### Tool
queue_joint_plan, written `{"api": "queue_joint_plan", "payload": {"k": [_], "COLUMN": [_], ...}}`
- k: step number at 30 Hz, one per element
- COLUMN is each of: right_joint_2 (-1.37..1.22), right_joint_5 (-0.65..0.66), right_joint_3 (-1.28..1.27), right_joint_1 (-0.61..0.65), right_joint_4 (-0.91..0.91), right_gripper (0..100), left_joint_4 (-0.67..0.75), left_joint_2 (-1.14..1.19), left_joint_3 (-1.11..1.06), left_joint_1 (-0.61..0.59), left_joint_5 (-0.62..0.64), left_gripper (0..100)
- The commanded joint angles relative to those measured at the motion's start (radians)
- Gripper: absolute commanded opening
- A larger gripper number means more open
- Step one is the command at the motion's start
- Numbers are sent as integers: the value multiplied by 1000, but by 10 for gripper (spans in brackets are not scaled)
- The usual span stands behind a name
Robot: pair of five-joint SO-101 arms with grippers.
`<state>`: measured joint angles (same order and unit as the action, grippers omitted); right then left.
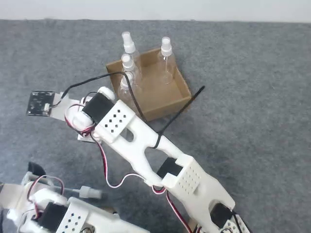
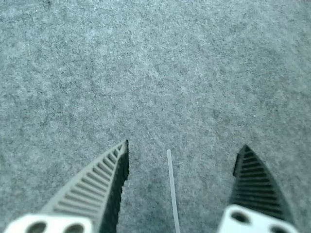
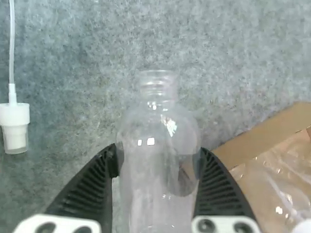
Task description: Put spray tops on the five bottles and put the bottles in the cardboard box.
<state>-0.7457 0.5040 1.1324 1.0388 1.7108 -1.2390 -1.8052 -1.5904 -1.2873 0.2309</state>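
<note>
My right gripper [image 3: 158, 148] is shut on a clear bottle [image 3: 158, 145] with a bare open neck, held just above the grey carpet beside the cardboard box [image 3: 262, 141]. A white spray top [image 3: 14, 128] with a thin tube lies on the carpet close by. In the high view the box [image 1: 177, 99] holds several bottles with spray tops fitted, such as one bottle [image 1: 166, 51] at the back. The spray top [image 1: 90, 192] lies by the lower-left arm. My left gripper [image 2: 185, 144] is open over the carpet, with the thin tube [image 2: 170, 189] lying between its fingers.
The right arm [image 1: 146, 141] stretches diagonally across the table from the lower right to the box's left side, and a black cable [image 1: 180, 111] runs beside it. Open carpet lies to the right of the box and along the back.
</note>
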Motion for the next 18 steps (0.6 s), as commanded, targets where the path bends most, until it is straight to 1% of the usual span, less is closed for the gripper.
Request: {"api": "queue_joint_plan", "payload": {"k": [1,5,11,14,18], "right_joint_2": [33,36,53,114,226], "right_joint_5": [-18,-95,-114,-114,-114], "right_joint_3": [130,175,170,127,-9], "right_joint_1": [-18,-21,-21,-19,-19], "right_joint_4": [81,88,90,90,90], "right_gripper": [69,69,69,69,69], "left_joint_4": [5,5,3,3,3], "left_joint_2": [-20,-20,-20,-20,-20], "left_joint_3": [8,8,8,8,8], "left_joint_1": [3,3,3,3,3], "left_joint_5": [-8,-8,-8,-8,-8], "left_gripper": [326,326,326,326,326]}}
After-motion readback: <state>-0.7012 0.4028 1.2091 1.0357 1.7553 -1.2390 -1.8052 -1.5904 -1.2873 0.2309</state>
